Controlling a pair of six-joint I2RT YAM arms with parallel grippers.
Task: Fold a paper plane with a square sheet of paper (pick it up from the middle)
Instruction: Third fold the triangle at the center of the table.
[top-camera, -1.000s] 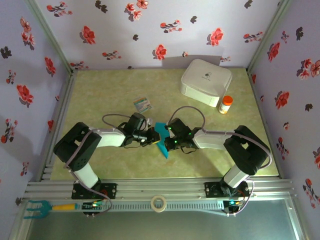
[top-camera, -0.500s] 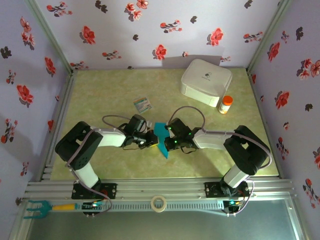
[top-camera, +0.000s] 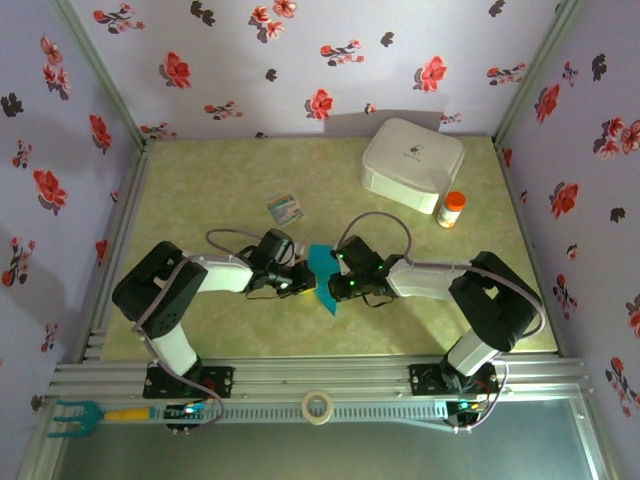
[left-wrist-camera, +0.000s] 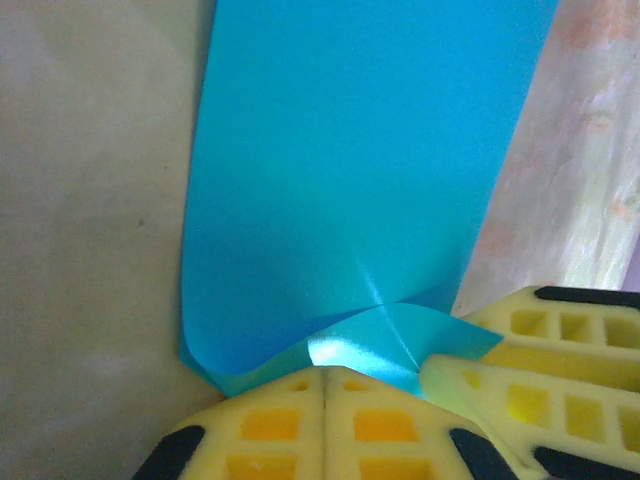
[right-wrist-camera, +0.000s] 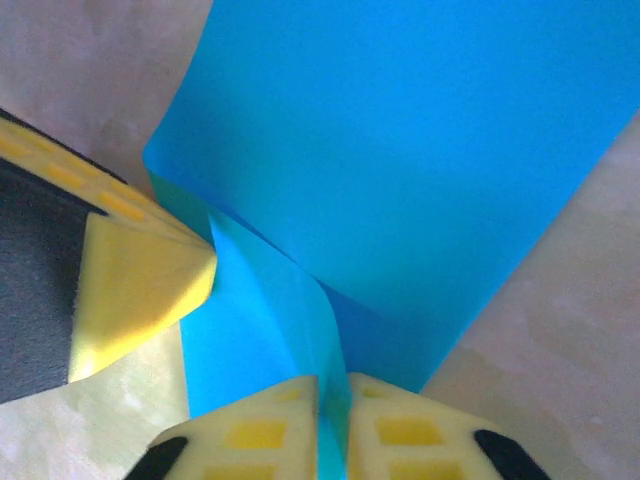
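Left gripper (left-wrist-camera: 325, 372): shut empty, tips pressing on paper (left-wrist-camera: 350, 180) at curled-up corner. Right gripper (right-wrist-camera: 330, 390): pinching same paper, blue strip between pads. Paper location: table (top-camera: 200, 180) centre, between both grippers. Containers: 1 white box (top-camera: 412, 162), closed, contents hidden; 1 orange-capped bottle (top-camera: 452, 209) just beside box. Count: 1 paper, 1 card (top-camera: 285, 208), 1 tape roll (top-camera: 318, 407) at near rail. Arm pose: 2 arms, elbows outward, forearms low, converging tip to tip at centre.
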